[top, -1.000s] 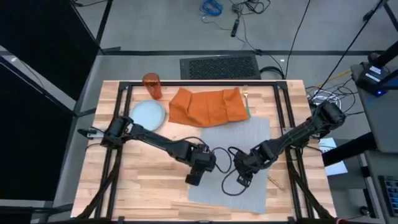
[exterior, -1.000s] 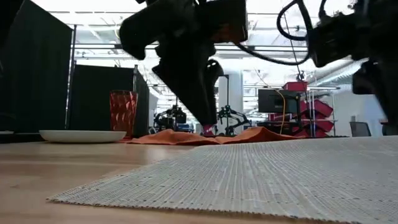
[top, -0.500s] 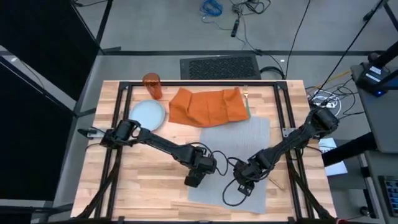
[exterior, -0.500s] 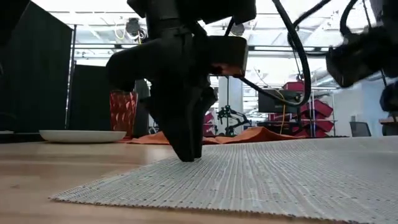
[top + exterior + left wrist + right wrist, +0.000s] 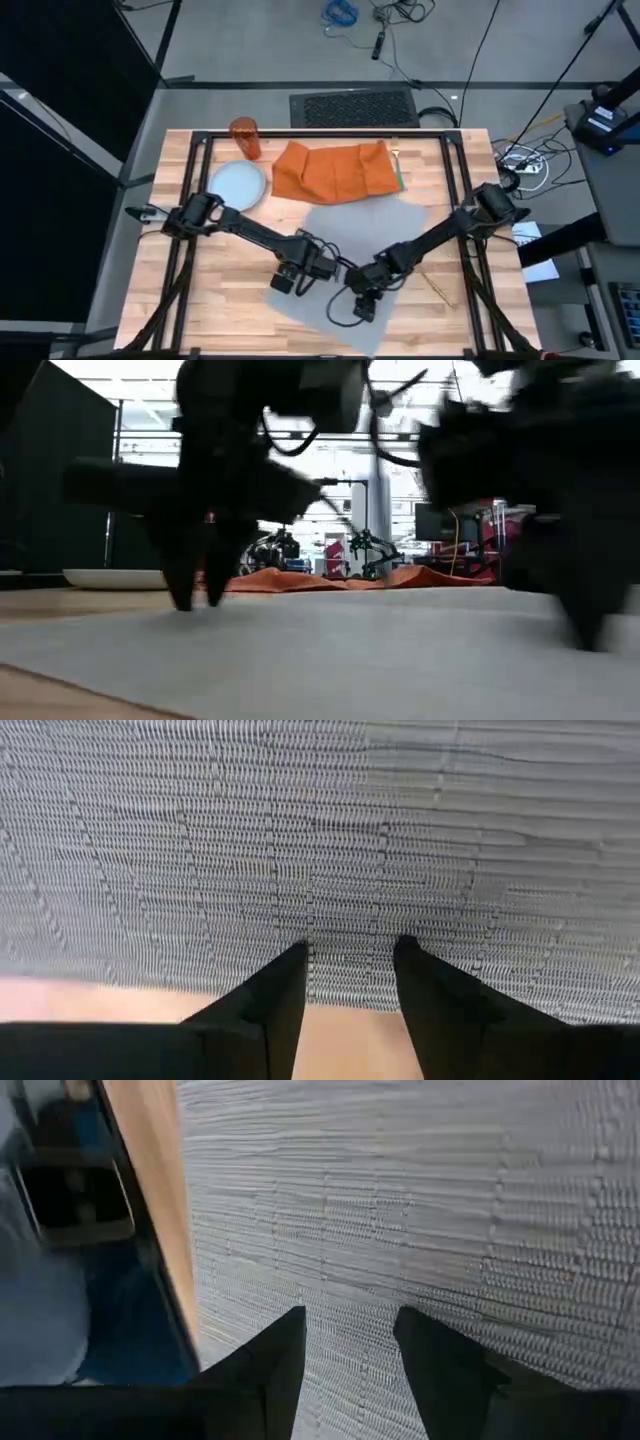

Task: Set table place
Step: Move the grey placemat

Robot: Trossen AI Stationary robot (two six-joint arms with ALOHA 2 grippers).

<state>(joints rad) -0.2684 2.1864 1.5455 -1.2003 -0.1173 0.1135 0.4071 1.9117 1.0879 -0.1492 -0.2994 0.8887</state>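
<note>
High view: the light-wood butcher-block table carries a grey woven placemat, lying skewed, its near corner reaching the table's six o'clock edge; the left gripper sits at the mat's eight o'clock edge and the right gripper near its six o'clock corner, both arms reaching in low; a round pale-blue plate, a ribbed orange tumbler and a rumpled orange napkin lie toward twelve o'clock, with gold cutlery half hidden at the napkin's three o'clock edge; bare wood is free at the table's eight o'clock side.

Low view: both grippers are dark blurs touching the mat; plate rim and napkin show behind.

Left wrist view: the fingers stand parted, tips on the weave at the mat's edge, wood beside them.

Right wrist view: fingers parted over the weave, nothing between them; table edge close by.
</note>
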